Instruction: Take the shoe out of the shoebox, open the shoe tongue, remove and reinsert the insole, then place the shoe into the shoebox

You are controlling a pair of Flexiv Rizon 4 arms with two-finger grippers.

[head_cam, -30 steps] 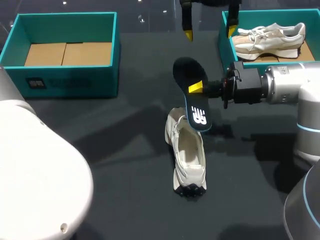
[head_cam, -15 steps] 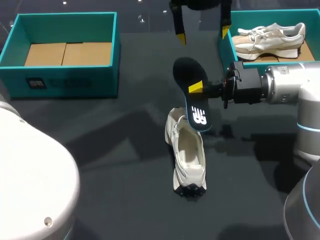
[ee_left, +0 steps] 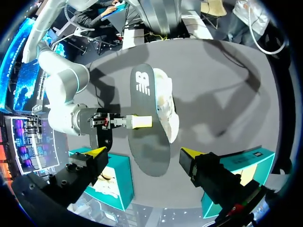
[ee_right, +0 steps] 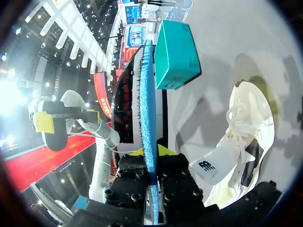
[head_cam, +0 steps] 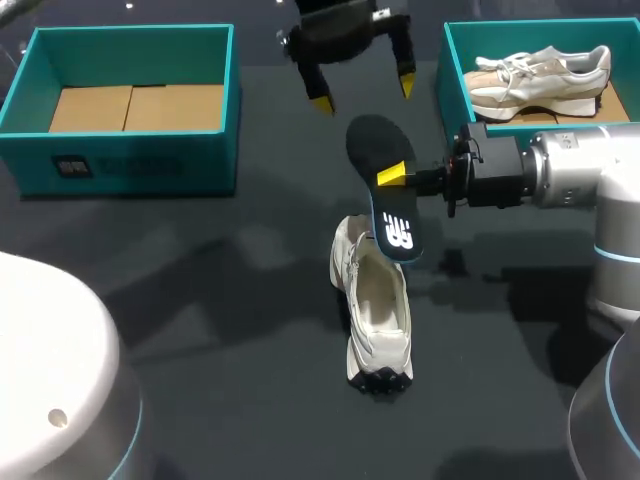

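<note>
Dark counter (head_cam: 200, 300) carried a white shoe (head_cam: 378, 310), standing on its sole with the opening upward. Over the shoe's far end hung the black insole (head_cam: 385, 190), nearly flat, its near tip toward the opening; whether it touched the shoe could not be told. The right end effector (head_cam: 393, 176), coming in from the shoe's right, was clamped on the insole's edge about mid-length. Beyond the shoe and higher, the left end effector (head_cam: 362, 94) hung with fingers spread wide and nothing in them. One teal box (head_cam: 130, 160) sat well off to the shoe's left, and another (head_cam: 450, 75), beyond the shoe to its right, held a second shoe (head_cam: 540, 75).

Reinsertion looked like the step in hand. Doing it well would probably mean lowering the insole, tipping it down and feeding its lower tip into the opening. The free end effector would steady the shoe so it did not skid.
</note>
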